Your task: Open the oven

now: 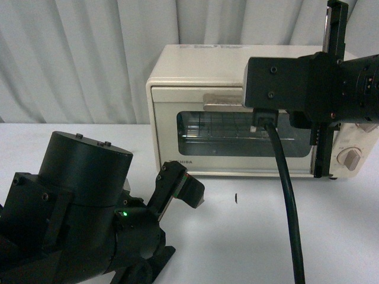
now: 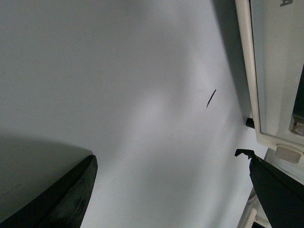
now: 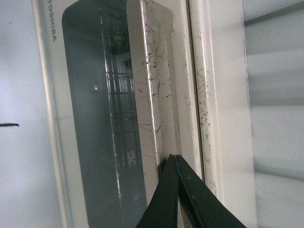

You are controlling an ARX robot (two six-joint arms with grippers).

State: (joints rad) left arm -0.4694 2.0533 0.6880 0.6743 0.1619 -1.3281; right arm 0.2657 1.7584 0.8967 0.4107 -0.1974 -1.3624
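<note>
hovering | right hand (image 3: 174,159) tips together | at oven (image 1: 189,65) handle (image 3: 152,85) | door closed

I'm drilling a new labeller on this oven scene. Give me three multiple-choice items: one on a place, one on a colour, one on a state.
1. Where is the right claw?
A. at the door handle of the oven
B. flat on the table
C. inside the oven

2. What colour is the oven's casing?
A. black
B. cream-white
C. red

3. How is the oven door?
A. shut
B. half open
C. fully down

Answers: 1 A, the right wrist view shows its tips right at the handle bar. 2 B, the casing is cream-white in the front view. 3 A, the door lies flush with its frame.
</note>
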